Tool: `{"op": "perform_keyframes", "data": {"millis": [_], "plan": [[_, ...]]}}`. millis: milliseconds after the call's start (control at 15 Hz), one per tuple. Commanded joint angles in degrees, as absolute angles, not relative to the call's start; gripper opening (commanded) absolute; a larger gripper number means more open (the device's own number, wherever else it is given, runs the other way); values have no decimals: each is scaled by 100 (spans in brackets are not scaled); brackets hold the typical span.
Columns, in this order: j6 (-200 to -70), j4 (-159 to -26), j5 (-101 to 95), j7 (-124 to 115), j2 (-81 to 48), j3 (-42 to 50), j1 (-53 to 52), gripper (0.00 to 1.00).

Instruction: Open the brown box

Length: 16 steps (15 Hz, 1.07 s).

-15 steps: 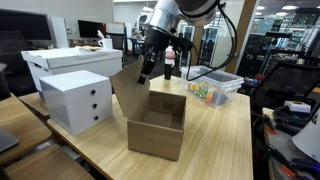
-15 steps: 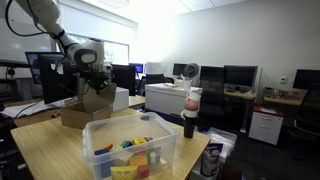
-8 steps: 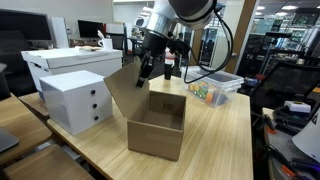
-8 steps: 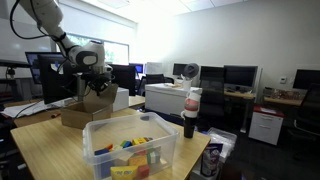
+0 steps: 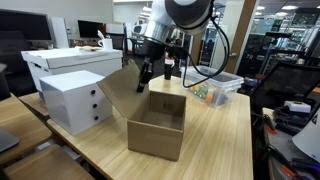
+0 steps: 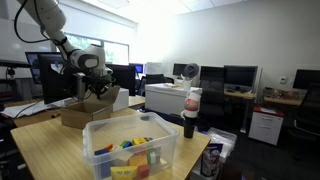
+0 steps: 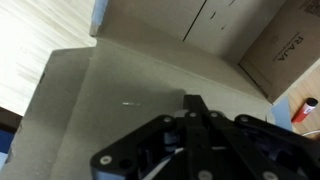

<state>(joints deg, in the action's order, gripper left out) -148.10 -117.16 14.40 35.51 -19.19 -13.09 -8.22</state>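
Box [image 5: 158,128]: brown cardboard, standing on the tabletop [image 5: 215,140] just beside the drawer cube [image 5: 75,100]; its top is open and nothing shows inside.
Flap [image 5: 113,88]: the big one on the cube side stands raised and leans outward, past upright.
Claw [image 5: 144,76]: narrow; in the wrist view its tips meet with nothing between them, and they sit on or just above the flap's inner face. Whether they actually touch, I cannot tell.
Step in hand: folding that flap out and down, by my reading; the box already looks mostly open.
Doing it well: press with the closed tips near the flap's free edge, follow the arc of the hinge, and move slowly. A push low on the flap or straight sideways would likely slide the light box across the wood, not bend the crease.
Risk: the cube is close on that side, so the flap may meet it before lying flat. Stopping there seems better than forcing it.
Surface: pale wood, smooth and likely slippery under cardboard; a bin [image 5: 215,85] of coloured bits stands well apart from the box, and a bottle [image 6: 190,112] near that bin.
Room: bright office with desks and monitors [image 6: 240,75] behind.
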Motion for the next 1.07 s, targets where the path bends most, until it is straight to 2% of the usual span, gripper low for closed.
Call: {"op": "perform_keyframes", "data": {"millis": [0,1000], "plan": [[-14800,-11594,1143,3163,-2052,-1365,-754,0],[-14841,-10835,174,1848,-2515,-1197,-1032,0]]}}
